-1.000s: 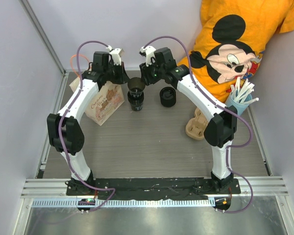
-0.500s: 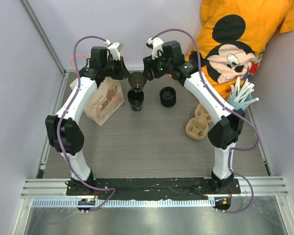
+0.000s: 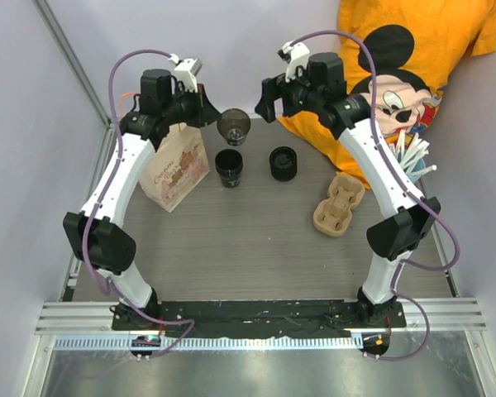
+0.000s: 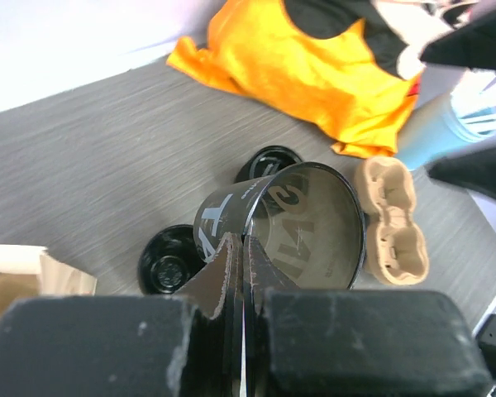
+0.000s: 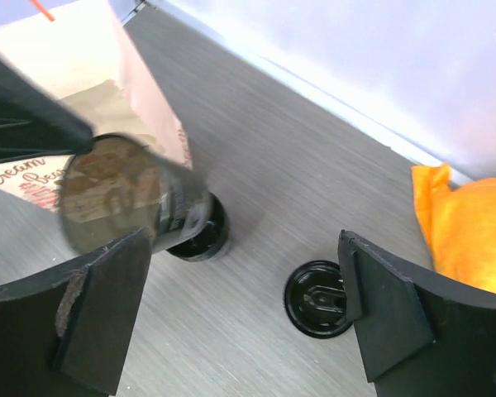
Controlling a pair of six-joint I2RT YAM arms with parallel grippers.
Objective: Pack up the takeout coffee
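The takeout coffee cup (image 3: 234, 126) is black with white lettering and a dull brownish inside. It hangs tilted above the table at the back. My left gripper (image 3: 211, 116) is shut on its rim, and the left wrist view shows the fingertips (image 4: 246, 248) pinched on the wall of the cup (image 4: 314, 223). My right gripper (image 3: 266, 99) stands wide open just right of the cup, touching nothing. In the right wrist view the cup (image 5: 107, 190) is blurred past the left finger, and the gap of that gripper (image 5: 244, 256) is empty. An open black cup and a black round lid are on the table below.
A brown paper bag (image 3: 178, 165) stands open just left of the cup. A beige pulp carrier (image 3: 337, 203) lies to the right. A light blue cup of white straws (image 3: 409, 165) stands by the orange shirt (image 3: 397, 66) at the back right.
My right gripper opened, let go of the cup and drew back to the right. My left gripper has lifted the cup up and toward the back.
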